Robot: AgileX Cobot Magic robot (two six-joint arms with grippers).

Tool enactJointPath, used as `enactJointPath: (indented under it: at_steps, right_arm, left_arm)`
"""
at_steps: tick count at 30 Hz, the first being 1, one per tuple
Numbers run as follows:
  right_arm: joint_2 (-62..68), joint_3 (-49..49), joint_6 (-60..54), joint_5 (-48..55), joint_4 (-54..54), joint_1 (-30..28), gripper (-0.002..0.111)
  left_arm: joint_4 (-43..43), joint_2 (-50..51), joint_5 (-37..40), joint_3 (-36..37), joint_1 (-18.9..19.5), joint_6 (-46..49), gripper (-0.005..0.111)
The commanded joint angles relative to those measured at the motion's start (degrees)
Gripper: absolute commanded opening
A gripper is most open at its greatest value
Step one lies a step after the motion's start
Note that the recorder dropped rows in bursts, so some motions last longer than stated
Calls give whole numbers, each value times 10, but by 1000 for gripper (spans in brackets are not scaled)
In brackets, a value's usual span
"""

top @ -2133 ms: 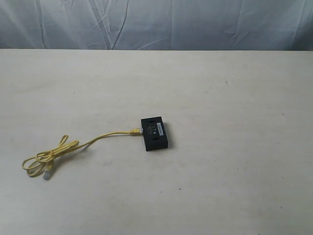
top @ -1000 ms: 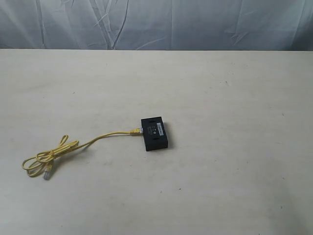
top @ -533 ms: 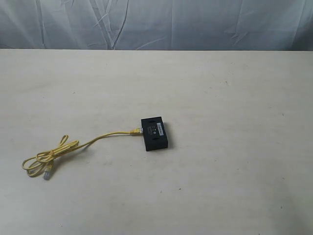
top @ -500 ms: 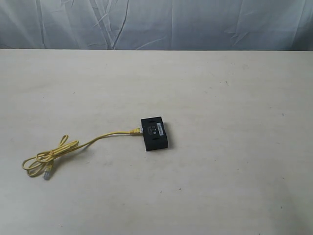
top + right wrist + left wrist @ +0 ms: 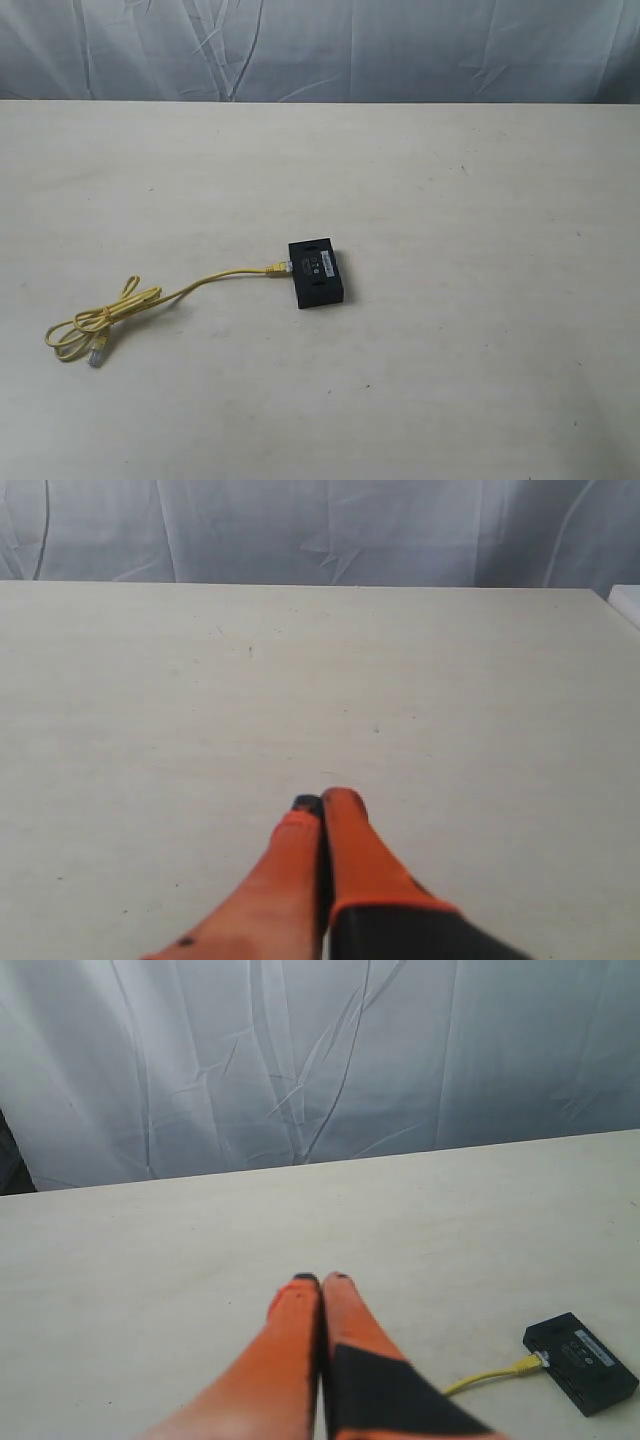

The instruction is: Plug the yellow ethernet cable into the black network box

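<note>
The black network box (image 5: 317, 271) lies flat near the table's middle, white label up. The yellow ethernet cable (image 5: 190, 287) runs from the box's left side, its plug (image 5: 281, 267) sitting in or against a port there, out to a loose coil (image 5: 95, 322) at the left; its free clear plug (image 5: 96, 354) rests on the table. The left wrist view also shows the box (image 5: 581, 1360) and a cable stretch (image 5: 488, 1375). My left gripper (image 5: 320, 1280) and right gripper (image 5: 323, 800) are both shut on nothing, above bare table. Neither arm appears in the exterior view.
The pale table (image 5: 480, 200) stretches wide around the box. A wrinkled grey-white curtain (image 5: 320, 45) hangs behind the table's far edge. A white object's corner (image 5: 628, 600) shows at the edge of the right wrist view.
</note>
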Motion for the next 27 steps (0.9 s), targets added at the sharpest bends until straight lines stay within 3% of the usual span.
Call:
enactJointPath:
  at_steps: [1, 18, 23, 27]
  right_arm:
    - [-3, 3, -1, -10, 0, 1, -1]
    - [-3, 3, 0, -10, 1, 1, -1]
    - [-3, 3, 0, -10, 1, 1, -1]
    - [-3, 3, 0, -10, 1, 1, -1]
  left_arm:
    - [2, -3, -4, 2, 1, 1, 0]
    - [4, -16, -3, 2, 3, 1, 0]
    - [1, -65, -2, 17, 35, 1, 0]
    - [11, -116, -16, 73, 65, 1, 0]
